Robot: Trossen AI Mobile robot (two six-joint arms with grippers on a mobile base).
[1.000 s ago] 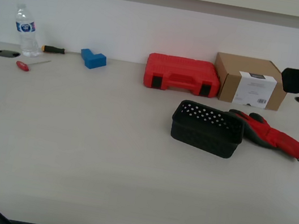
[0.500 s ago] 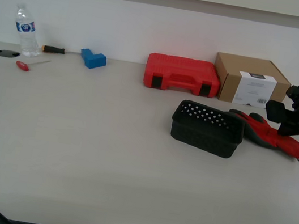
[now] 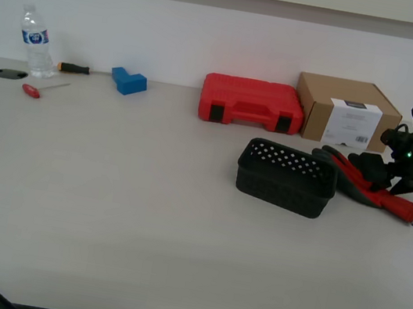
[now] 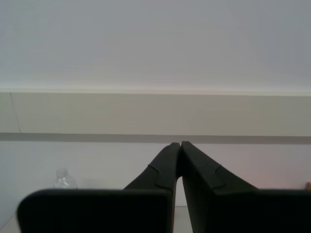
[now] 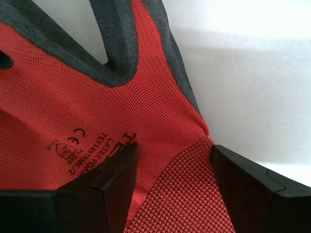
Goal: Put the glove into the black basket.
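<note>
The red glove [image 3: 396,204] with dark grey fingers lies on the table at the exterior view's right, just beside the black basket [image 3: 286,177], which has perforated sides. My first gripper [image 3: 378,174] is down on the glove, open, its jaws straddling the glove's wrist part. In the first wrist view the glove's red fabric [image 5: 73,97] fills the frame and runs between the open fingers of my first gripper [image 5: 172,189]. My second gripper [image 4: 181,146] is shut and empty, raised and facing the back wall; it is out of the exterior view.
A red tool case [image 3: 251,103] and a cardboard box [image 3: 346,110] stand against the wall behind the basket and glove. At the far left are a water bottle [image 3: 35,42], a blue block [image 3: 128,80], two screwdrivers [image 3: 41,89] and a dark disc [image 3: 9,74].
My first arm has come down from beside the cardboard box onto the glove, and its open jaws now straddle the glove's wrist part. The glove has been pushed and bunched a little; the basket has not moved.
</note>
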